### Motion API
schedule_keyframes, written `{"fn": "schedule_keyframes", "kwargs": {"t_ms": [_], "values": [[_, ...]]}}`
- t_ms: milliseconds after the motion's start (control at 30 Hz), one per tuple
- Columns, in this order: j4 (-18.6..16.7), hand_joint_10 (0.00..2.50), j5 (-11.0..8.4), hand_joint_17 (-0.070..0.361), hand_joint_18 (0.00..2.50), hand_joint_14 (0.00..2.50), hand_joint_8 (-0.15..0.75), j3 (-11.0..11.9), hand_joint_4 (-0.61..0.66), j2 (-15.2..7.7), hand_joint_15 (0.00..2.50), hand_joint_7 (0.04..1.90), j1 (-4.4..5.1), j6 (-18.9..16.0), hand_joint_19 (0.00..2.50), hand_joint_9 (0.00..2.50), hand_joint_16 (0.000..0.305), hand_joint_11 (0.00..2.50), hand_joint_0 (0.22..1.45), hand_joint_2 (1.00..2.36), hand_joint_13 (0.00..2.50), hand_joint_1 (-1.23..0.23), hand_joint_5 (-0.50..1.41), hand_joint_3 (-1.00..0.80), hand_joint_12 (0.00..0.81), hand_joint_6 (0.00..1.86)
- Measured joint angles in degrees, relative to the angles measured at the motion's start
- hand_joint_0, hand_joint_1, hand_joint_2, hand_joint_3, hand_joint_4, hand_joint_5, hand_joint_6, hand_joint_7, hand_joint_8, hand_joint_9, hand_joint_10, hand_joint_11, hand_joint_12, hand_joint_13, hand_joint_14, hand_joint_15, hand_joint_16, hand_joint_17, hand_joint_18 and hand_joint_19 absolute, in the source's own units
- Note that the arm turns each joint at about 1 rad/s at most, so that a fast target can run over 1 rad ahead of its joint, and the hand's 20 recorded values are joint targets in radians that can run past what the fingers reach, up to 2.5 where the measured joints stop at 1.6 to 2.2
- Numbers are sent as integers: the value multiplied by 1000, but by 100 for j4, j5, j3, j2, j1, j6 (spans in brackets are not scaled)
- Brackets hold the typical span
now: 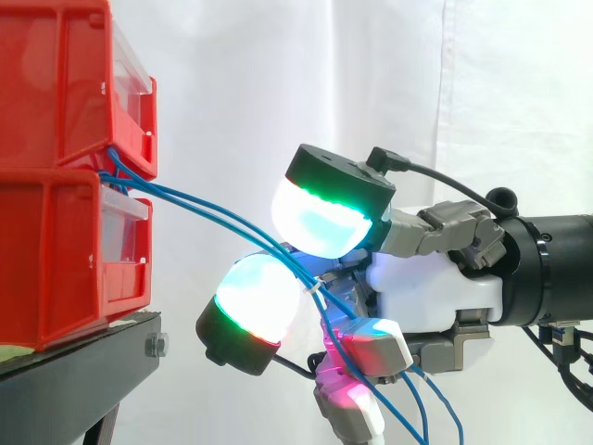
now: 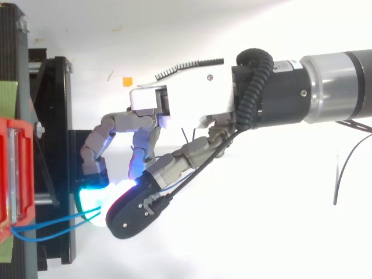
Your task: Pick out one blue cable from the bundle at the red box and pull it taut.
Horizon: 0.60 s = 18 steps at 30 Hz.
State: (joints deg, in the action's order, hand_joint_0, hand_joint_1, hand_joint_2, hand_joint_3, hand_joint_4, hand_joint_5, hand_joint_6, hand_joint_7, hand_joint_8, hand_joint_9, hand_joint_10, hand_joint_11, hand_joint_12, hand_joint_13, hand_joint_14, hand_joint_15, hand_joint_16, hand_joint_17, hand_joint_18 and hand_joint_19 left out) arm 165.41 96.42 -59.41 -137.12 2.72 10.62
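- Red bins point(image 1: 56, 260) sit stacked two high at your far left in the side view, on a black stand point(image 1: 83, 363).
- From the seam between the two bins, the blue cables point(image 1: 185, 197) come out together and slope down to the right, close alongside one another and nearly straight, with only a slight sag.
- In the top view you see the same cables leave the lower end of the red bin, one making a small loop there, then cross the stand toward the glowing fingertips.
- Further right, a white tie point(image 1: 313, 288) wraps the cables just where they reach the hand.
- The hand point(image 1: 426, 287) is closed on the blue cables: its fingers are curled, and the cables pass between an upper pad point(image 1: 320, 218) glowing white, cyan and green and a lower white pad just below it.
- You cannot tell from either view whether one cable is separated from the others inside the grasp.
- Beyond the palm, the cables drop away toward the bottom edge, hanging loose below a finger that glows pink.
- At your right, the arm enters level, with the white curtain point(image 1: 519, 93) behind it.
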Motion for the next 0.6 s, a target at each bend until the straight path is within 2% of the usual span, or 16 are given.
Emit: {"fn": "schedule_keyframes", "kwargs": {"t_ms": [133,233,400,600], "values": [[0,21,0,122,947,22,341,0,101,1,655,787,0,-4,797,1212,54,789,648,1013,1158,-585,-169,-324,428,904],[1,21,0,125,935,24,341,2,96,1,659,796,0,-6,788,1205,56,790,649,1017,1153,-633,-171,-259,428,917],[6,23,1,125,920,23,336,6,83,1,666,809,0,-1,791,1197,56,795,657,1020,1142,-700,-173,-181,425,932],[6,21,0,124,921,24,334,8,30,1,665,819,0,1,783,1194,55,812,682,1019,1138,-738,-174,-175,424,945]]}}
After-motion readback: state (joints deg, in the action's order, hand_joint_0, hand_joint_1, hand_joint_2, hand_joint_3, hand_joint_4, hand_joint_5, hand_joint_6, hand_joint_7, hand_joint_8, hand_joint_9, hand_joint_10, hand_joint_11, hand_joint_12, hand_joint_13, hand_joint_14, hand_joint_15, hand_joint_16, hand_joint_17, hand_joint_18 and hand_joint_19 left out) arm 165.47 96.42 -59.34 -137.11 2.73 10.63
